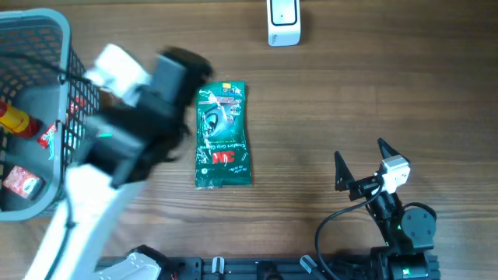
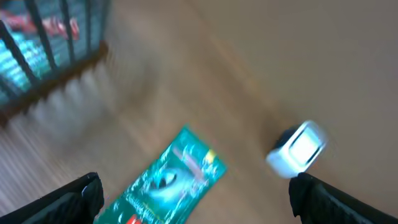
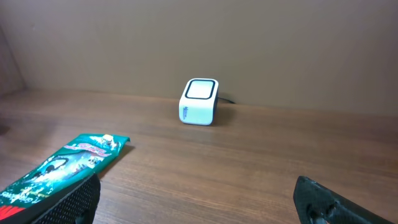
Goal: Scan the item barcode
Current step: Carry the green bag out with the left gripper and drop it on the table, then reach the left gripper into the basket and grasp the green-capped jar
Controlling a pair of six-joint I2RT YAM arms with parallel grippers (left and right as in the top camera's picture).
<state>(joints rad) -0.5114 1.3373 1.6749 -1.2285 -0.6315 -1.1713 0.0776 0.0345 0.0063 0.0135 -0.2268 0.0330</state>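
- Lower right of the overhead frame: right fingers (image 1: pixel 340 166) are parked above bare counter (image 1: pixel 436 93), spread wide, nothing between them.
- Centre of the overhead frame: a green packet (image 1: pixel 223 134) lies flat on the counter, printed face up.
  - Its long axis runs almost straight up and down the frame.
  - The pale header end points to the top of the frame, the red logo end to the bottom.
  - No barcode is seen on the upper face; it is judged to be underneath.
- Handling, judged:
  - The packet is light, thin and soft.
  - The glossy film is likely to be slippery and to flop if held by one end.
  - It lies flat, so little edge is offered.
  - A pinch across the narrow width, at a sealed end or long edge, is judged best.
- Just left of the packet, blurred in the overhead view: left fingers (image 2: pixel 74 196) are seen in the wrist view wide apart, with the packet lying loose below them.
- Upper left: a grey basket (image 1: pixel 66 47) with other goods inside.
- Top of the frame, well apart from the packet: a white scanner (image 1: pixel 283 22).
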